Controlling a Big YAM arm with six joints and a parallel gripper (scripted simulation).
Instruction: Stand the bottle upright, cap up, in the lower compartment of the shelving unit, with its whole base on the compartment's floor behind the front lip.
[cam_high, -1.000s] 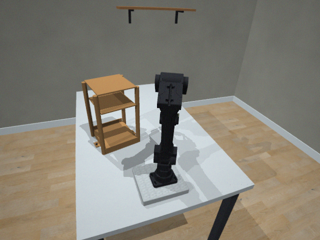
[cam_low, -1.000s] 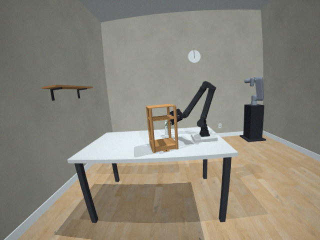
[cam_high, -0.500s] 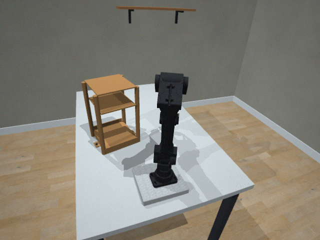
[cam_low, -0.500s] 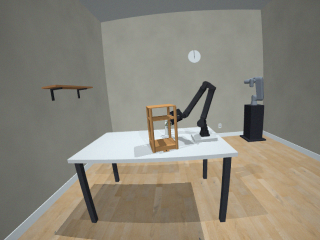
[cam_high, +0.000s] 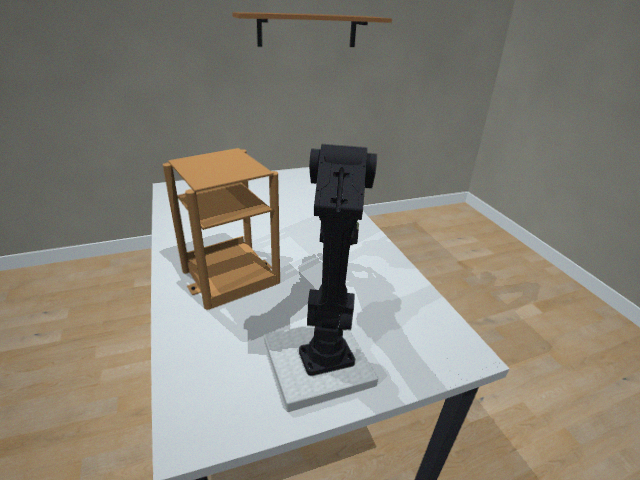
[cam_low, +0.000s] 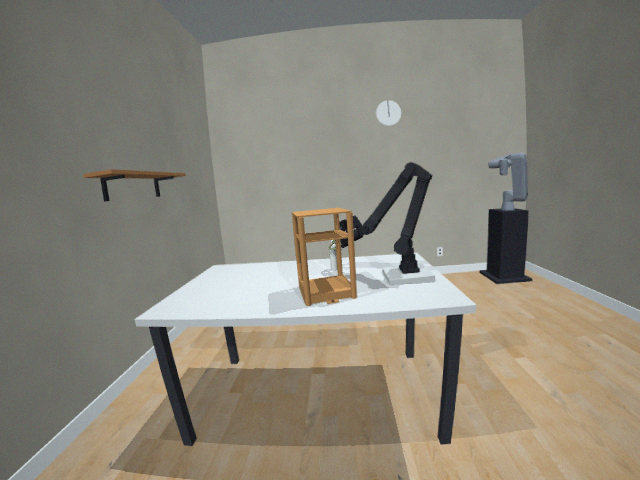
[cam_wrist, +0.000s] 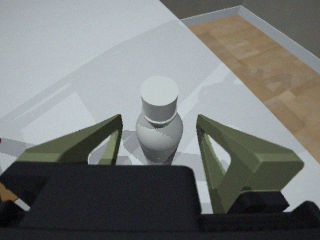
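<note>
A white bottle (cam_wrist: 159, 137) (cam_low: 332, 257) with a white cap stands upright on the table. It is outside the wooden shelving unit (cam_high: 217, 168) (cam_low: 299, 258), on its far side in the exterior view. My gripper (cam_wrist: 159, 120) is open. Its two olive fingers flank the bottle's body with a gap on each side. The unit's lower compartment floor (cam_high: 235, 264) (cam_low: 325, 284) is bare. In the top view my arm (cam_high: 338, 217) hides the bottle and the gripper.
The white table (cam_high: 206, 392) (cam_low: 232, 294) carries the arm's base plate (cam_high: 310, 390). The table's right edge and the wood floor show close beyond the bottle in the wrist view. A wall shelf (cam_high: 310, 17) (cam_low: 134, 174) and a grey robot on a black pedestal (cam_low: 509, 206) stand away from the table.
</note>
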